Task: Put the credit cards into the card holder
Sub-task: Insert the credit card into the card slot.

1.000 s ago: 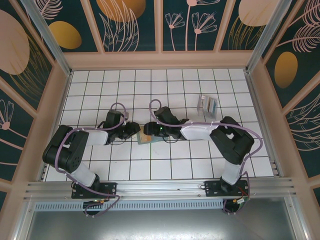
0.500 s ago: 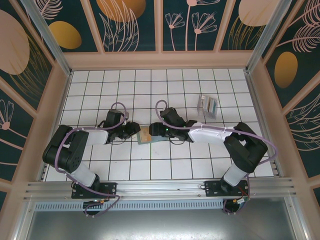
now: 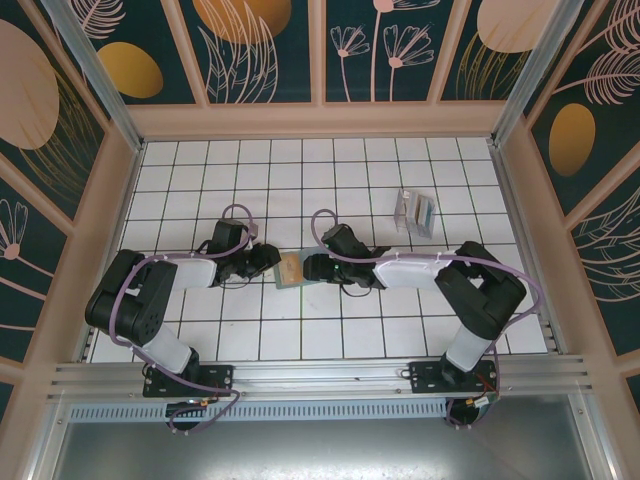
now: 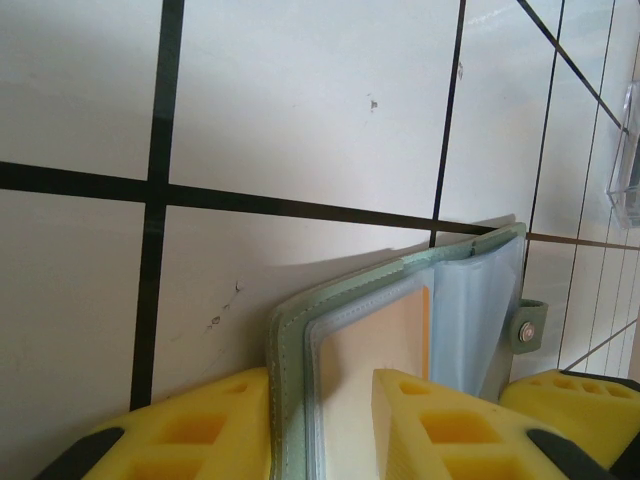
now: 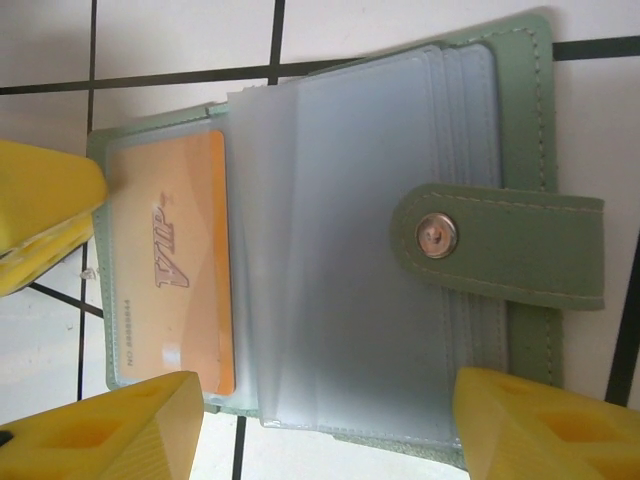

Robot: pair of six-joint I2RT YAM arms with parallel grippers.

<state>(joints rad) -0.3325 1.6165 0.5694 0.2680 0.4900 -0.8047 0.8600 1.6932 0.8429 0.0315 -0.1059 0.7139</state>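
Observation:
The sage-green card holder [image 5: 520, 130] lies open on the tiles, its clear sleeves fanned out and its snap strap [image 5: 500, 245] to the right. A tan-orange credit card [image 5: 170, 260] marked VIP sits inside the leftmost sleeve. My left gripper [image 4: 320, 390] is part open, its fingers astride the holder's left edge. My right gripper [image 5: 325, 425] hovers open over the sleeves, one finger on each side, holding nothing. From above, the holder [image 3: 288, 284] lies between the left gripper [image 3: 268, 262] and the right gripper [image 3: 312, 268].
A small clear plastic stand [image 3: 415, 212] with greyish-teal contents stands at the back right; its edge [image 4: 625, 160] shows in the left wrist view. Tall walls stand on three sides of the white tiled floor [image 3: 340, 330].
My right gripper has opened wider and moved a little to the right, still over the holder. The left arm has stayed put, its gripper still part open.

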